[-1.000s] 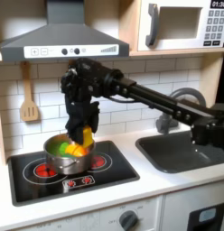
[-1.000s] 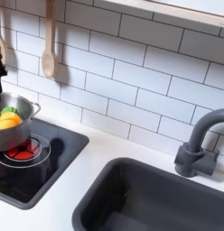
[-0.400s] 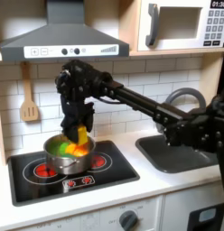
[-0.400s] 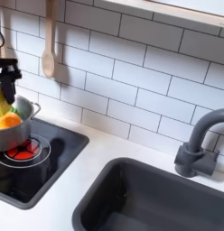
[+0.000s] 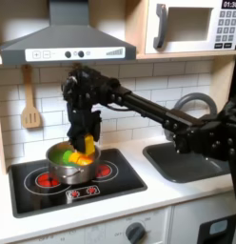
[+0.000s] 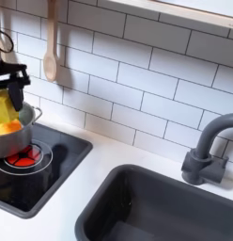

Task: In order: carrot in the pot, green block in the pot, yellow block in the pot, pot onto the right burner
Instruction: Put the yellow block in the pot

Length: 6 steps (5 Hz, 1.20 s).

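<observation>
We see the claw [image 5: 85,143] clenched on the yellow block [image 6: 6,100], over the pot [image 5: 68,172], carrot [image 6: 9,127] inside at 6 o'clock below the block.

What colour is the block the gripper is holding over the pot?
Yellow; the block shows best in the second exterior view, in the gripper above the pot.

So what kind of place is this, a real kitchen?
It looks like a toy play kitchen rather than a real one. A small stove with red printed burners sits under a range hood, beside a dark sink with a faucet. A microwave is built in above, against white tile.
</observation>
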Tool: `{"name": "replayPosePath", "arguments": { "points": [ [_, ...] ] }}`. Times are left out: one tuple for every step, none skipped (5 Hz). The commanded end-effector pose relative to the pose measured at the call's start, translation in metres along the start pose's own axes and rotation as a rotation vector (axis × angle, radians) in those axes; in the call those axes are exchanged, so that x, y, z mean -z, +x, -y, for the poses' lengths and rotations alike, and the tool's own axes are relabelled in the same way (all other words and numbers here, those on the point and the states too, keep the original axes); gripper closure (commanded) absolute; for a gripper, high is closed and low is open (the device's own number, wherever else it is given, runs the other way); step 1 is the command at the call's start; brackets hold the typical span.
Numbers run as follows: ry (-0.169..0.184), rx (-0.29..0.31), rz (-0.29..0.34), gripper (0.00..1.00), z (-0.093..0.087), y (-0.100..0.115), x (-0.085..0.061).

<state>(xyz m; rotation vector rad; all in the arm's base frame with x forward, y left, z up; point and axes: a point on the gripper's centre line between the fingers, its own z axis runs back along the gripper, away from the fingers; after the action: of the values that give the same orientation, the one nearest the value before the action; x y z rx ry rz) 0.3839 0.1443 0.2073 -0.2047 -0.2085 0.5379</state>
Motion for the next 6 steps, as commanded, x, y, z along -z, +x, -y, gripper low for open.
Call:
{"name": "replayPosePath", "arguments": {
  "points": [
    [-0.001, -0.001, 0.004, 0.2, -0.004, -0.003, -0.001],
    [0.001, 0.007, -0.007, 0.0, -0.003, -0.006, 0.004],
    [0.009, 0.038, 0.0, 0.0, 0.004, -0.01, -0.001],
    [0.019, 0.07, 0.015, 0.0, 0.007, -0.012, -0.009],
    [0.033, 0.094, -0.003, 0.0, 0.008, -0.017, -0.002],
    [0.027, 0.118, -0.02, 0.0, 0.014, -0.028, 0.003]
  ]
}}
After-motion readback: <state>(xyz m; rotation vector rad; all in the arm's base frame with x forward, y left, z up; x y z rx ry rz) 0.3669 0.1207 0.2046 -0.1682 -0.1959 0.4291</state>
